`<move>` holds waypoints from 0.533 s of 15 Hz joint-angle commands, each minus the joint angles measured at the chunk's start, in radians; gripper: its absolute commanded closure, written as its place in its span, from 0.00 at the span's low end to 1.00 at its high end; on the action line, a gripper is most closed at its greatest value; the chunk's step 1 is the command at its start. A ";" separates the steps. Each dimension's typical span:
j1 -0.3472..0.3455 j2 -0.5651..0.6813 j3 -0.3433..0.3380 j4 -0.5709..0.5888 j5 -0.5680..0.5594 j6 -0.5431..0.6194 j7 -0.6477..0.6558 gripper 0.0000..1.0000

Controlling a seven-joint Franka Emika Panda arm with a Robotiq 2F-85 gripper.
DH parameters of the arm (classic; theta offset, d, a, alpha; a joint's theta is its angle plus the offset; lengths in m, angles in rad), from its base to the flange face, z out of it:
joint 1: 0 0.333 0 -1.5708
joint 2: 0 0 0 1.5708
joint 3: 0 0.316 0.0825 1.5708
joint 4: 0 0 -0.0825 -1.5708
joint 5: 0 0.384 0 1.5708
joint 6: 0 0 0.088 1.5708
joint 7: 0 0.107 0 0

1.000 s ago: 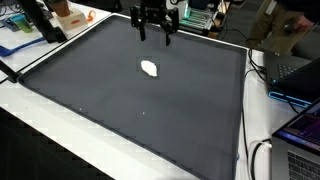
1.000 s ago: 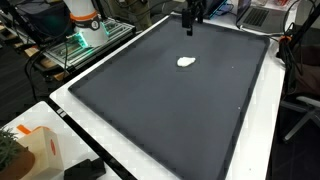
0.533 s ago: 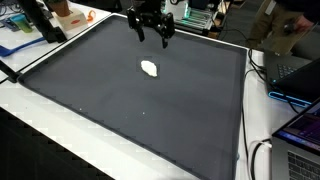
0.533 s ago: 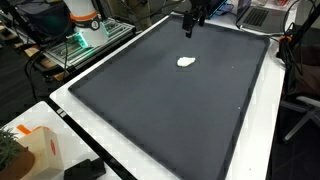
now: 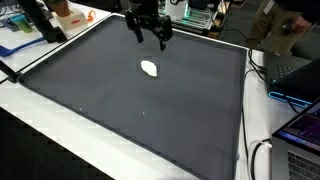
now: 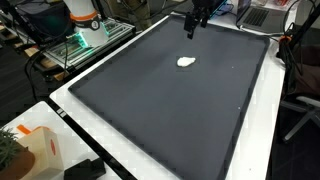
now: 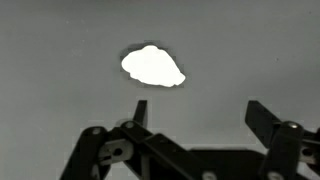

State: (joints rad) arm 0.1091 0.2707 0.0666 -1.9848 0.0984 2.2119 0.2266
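Note:
A small white lump [image 5: 150, 68] lies on the dark grey mat [image 5: 130, 100], in the far half of it; it also shows in an exterior view [image 6: 186, 62] and in the wrist view [image 7: 153, 66]. My gripper [image 5: 151, 39] hangs in the air over the mat's far edge, beyond the lump and apart from it. Its jaws stand wide open with nothing between them. In the wrist view the gripper [image 7: 197, 110] rises from the bottom edge, and the lump lies ahead of the fingertips and a little to the left.
The mat has a black border [image 5: 60, 135]. Laptops and cables [image 5: 295, 95] crowd one side. A white robot base with an orange band [image 6: 85, 20] stands beside the mat's edge. An orange-and-white box [image 6: 40, 150] sits at a near corner.
The gripper has drifted slightly along the far edge of the mat and tilted a little. The white lump has not moved.

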 commanded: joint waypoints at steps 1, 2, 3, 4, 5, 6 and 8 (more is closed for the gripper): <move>0.010 0.059 -0.022 0.095 -0.030 -0.101 0.102 0.00; 0.013 0.076 -0.027 0.121 -0.039 -0.134 0.129 0.00; 0.014 0.096 -0.029 0.153 -0.041 -0.170 0.142 0.00; 0.015 0.116 -0.030 0.187 -0.043 -0.205 0.149 0.00; 0.013 0.137 -0.029 0.221 -0.039 -0.238 0.146 0.00; 0.012 0.157 -0.027 0.253 -0.037 -0.266 0.136 0.00; 0.014 0.197 -0.029 0.318 -0.040 -0.317 0.132 0.00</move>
State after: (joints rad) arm 0.1120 0.3940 0.0473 -1.7770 0.0753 1.9813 0.3448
